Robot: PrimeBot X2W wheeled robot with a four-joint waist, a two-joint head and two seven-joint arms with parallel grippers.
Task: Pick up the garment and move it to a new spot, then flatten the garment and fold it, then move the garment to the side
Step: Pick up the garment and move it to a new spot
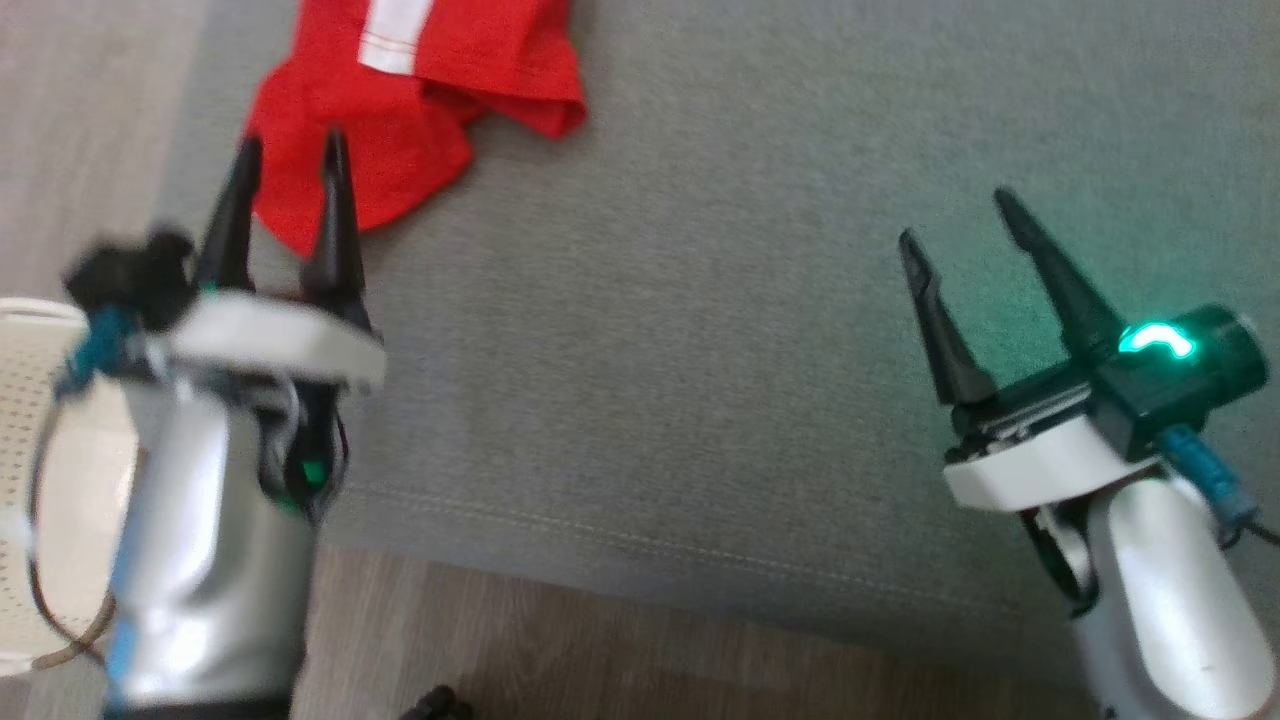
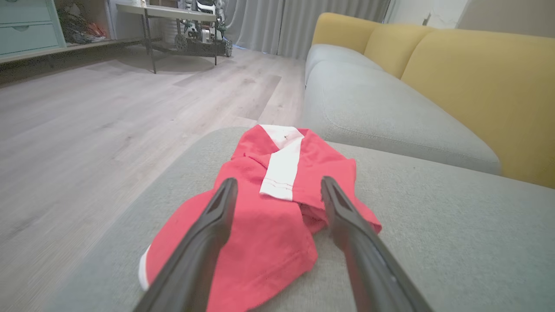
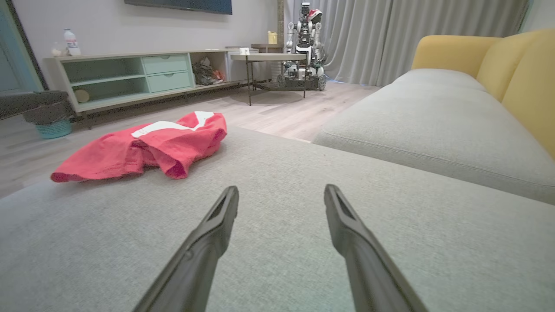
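My left gripper (image 1: pixel 292 142) is spread wide and holds nothing. The red garment (image 2: pixel 269 234) lies crumpled on the grey cushion (image 1: pixel 700 350) just ahead of and below its tips, with the white stripe (image 2: pixel 282 167) straight ahead between my jaws. My right gripper (image 1: pixel 952 217) is equally spread and empty over bare cushion, and the garment lies well off to the left of its jaws.

The first risk I see is depth. If I come down too shallow, I pinch only the top layer and the cloth slips out as I lift. If I come down too deep, my tips dig into the upholstery and may clamp cushion fabric along with the garment.

The bunched fold beside my left gripper's right finger is another trap. Closing there would probably catch several layers at once and leave a knot that is harder to flatten later.

Beyond the outer side of my left finger the cushion ends and the wooden floor (image 2: pixel 86 130) begins. A sideways nudge before I close could push the garment over that edge.

Lifting with one gripper alone may leave the garment hanging twisted.
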